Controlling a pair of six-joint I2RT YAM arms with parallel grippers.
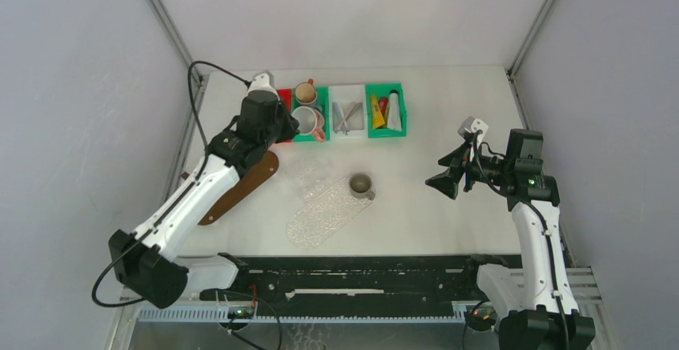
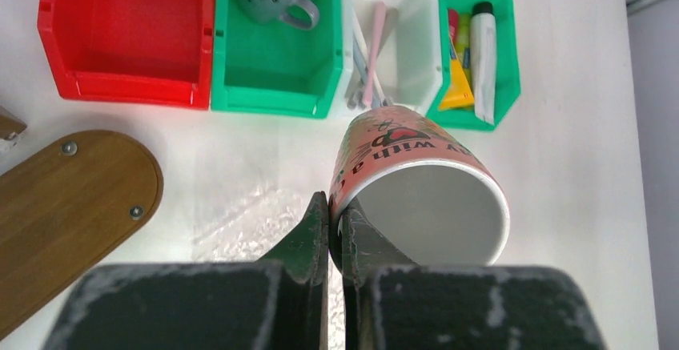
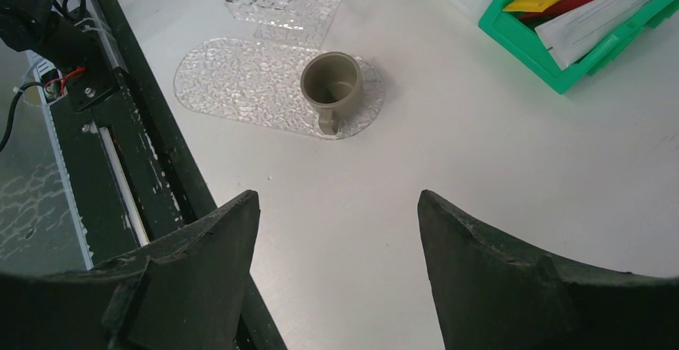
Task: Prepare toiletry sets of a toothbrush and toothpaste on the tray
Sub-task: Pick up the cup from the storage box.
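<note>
Your left gripper (image 2: 336, 234) is clamped on the pink mug (image 2: 416, 194) by its rim, holding it tilted, probably bound for the clear tray (image 3: 232, 78); your right gripper (image 3: 336, 270) hovers, jaws apart, empty.

Top cam: high behind the arm bases (image 1: 336, 286), looking down, olive mug (image 1: 361, 184) about mid-frame. Right wrist cam: low, right of the mug, facing it, fairly near. Left wrist cam: close above the bins (image 2: 128, 86) beyond the mug. All three share the green tube bin (image 1: 386, 110).
</note>
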